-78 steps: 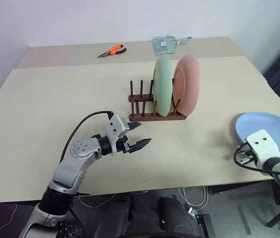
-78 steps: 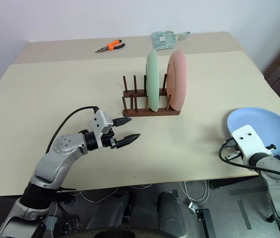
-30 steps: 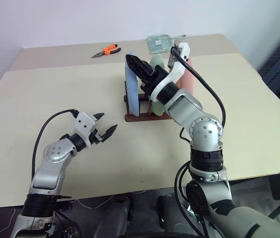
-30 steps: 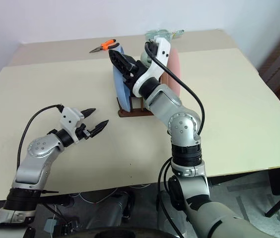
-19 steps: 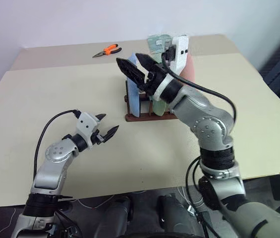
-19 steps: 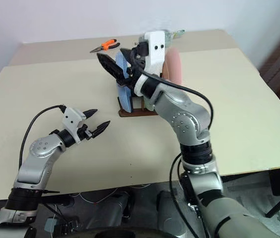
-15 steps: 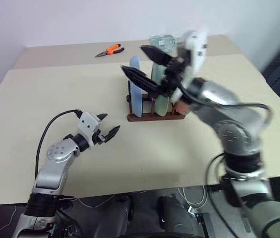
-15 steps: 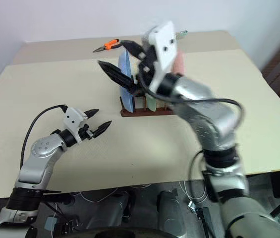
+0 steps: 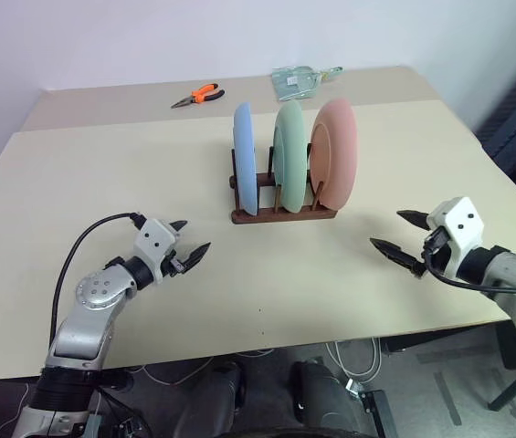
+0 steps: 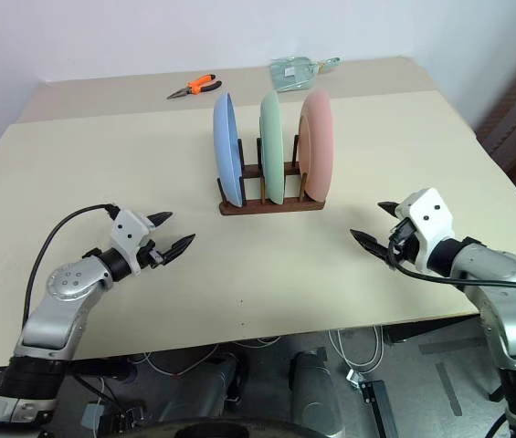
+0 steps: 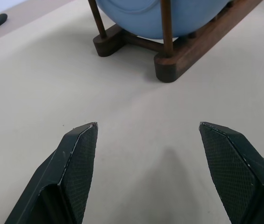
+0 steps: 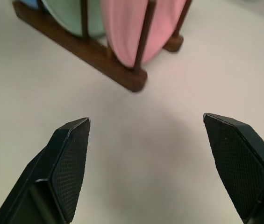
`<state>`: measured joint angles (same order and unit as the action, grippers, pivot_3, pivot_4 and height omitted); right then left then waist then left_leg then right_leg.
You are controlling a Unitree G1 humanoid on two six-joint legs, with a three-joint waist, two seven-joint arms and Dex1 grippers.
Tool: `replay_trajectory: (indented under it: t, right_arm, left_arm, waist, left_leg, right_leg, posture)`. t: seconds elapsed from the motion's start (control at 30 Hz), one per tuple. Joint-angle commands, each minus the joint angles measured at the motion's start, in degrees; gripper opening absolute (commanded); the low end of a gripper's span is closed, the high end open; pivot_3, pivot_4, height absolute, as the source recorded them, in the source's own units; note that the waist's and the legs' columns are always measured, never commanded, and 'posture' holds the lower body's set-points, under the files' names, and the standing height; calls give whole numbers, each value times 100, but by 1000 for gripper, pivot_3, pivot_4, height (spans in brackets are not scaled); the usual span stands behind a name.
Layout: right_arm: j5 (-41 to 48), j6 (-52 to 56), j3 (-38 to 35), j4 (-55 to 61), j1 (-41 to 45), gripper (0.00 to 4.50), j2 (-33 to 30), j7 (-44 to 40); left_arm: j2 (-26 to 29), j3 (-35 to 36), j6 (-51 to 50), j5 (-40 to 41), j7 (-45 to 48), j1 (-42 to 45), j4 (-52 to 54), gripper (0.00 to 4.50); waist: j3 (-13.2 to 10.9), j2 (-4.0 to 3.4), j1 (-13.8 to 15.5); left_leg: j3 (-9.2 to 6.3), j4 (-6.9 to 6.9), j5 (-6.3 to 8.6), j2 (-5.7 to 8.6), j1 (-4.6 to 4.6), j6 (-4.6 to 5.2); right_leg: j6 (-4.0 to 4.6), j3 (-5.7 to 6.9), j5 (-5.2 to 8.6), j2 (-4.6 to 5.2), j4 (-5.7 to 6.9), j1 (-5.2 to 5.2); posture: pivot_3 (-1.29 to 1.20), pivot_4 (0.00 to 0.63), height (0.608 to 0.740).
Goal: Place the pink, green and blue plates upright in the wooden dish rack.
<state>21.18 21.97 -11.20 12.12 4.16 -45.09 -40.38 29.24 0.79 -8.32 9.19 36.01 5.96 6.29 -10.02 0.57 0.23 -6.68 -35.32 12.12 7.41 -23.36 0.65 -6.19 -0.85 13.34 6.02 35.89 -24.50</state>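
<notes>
Three plates stand upright in the wooden dish rack (image 9: 282, 215) at the table's middle: the blue plate (image 9: 243, 157) on the left, the green plate (image 9: 289, 153) in the centre, the pink plate (image 9: 335, 153) on the right. My left gripper (image 9: 192, 236) hovers open and empty over the table, to the rack's front left. My right gripper (image 9: 394, 234) is open and empty too, to the rack's front right, pointing towards it. The left wrist view shows the blue plate (image 11: 169, 14) behind the pegs; the right wrist view shows the pink plate (image 12: 136, 25) and the green plate (image 12: 71, 14).
Orange-handled pliers (image 9: 197, 94) lie at the far left of the table (image 9: 102, 182). A clear plastic packet (image 9: 299, 80) lies at the far edge behind the rack.
My right gripper let go of the blue plate, now standing in the rack, and swung away right and down to the front of the table. The left gripper moved a little to the left.
</notes>
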Motion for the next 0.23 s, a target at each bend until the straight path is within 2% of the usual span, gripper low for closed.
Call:
replay_trajectory:
  t: [0.03,0.23]
  right_arm:
    - [-225,-407,22,-246,203,3932,88,-12]
    - [-571,-776,220,-786,463,3932,233,8]
  left_arm:
    - [41,51,100,-49,-15,-56,92,3572]
    - [-12,95,88,-96,-176,-157,164,3572]
  waist:
    - [0,0,38]
    - [-1,2,66]
  left_leg:
    - [0,0,0,0,0,1]
    - [0,-2,2,1,-4,2]
  right_leg:
    - [-1,0,-1,0,0,-1]
    - [-11,0,-7,0,-7,-1]
  posture:
    - [0,150,720]
    - [0,150,720]
